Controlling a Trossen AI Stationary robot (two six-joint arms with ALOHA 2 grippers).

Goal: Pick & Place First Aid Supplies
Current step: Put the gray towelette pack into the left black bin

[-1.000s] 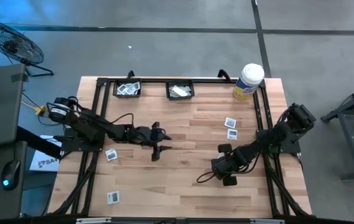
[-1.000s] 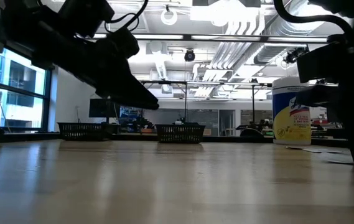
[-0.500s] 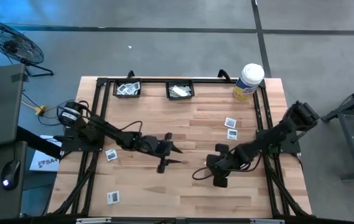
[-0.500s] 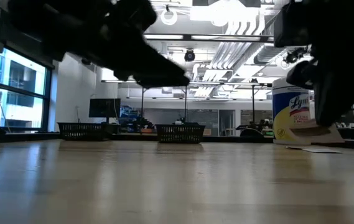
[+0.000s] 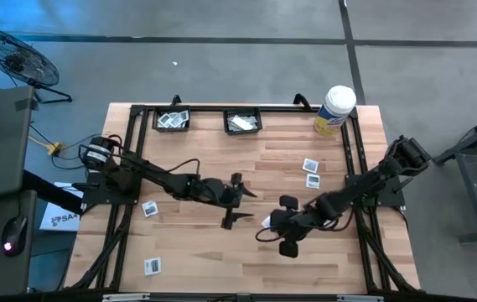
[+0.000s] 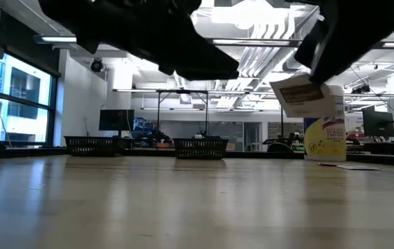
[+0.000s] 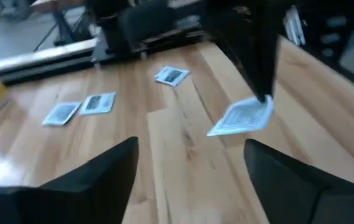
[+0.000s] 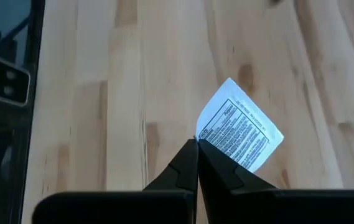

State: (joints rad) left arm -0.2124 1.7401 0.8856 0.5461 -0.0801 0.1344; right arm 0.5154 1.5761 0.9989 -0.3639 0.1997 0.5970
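My right gripper is shut on one white first aid packet with printed text, held in the air over the middle of the table. That packet also shows in the low view and the left wrist view. My left gripper stands open just to the packet's left, pointing at it, with nothing between its fingers. Other packets lie flat on the wood at right and at left. My right gripper pinches the packet by one corner between its two fingertips. The fingers come slanting down from the table's right side. The packet sticks out past the fingertips, tilted and clear of the table.
Two black mesh trays holding packets stand at the far edge. A white tub with a yellow label stands at the far right corner. Bare wood lies in the near middle of the table.
My right gripper has risen and gone toward the table's left, lifting the packet clear of the wood. My left gripper has gone toward the table's right and a little up, nearing the packet from the left.
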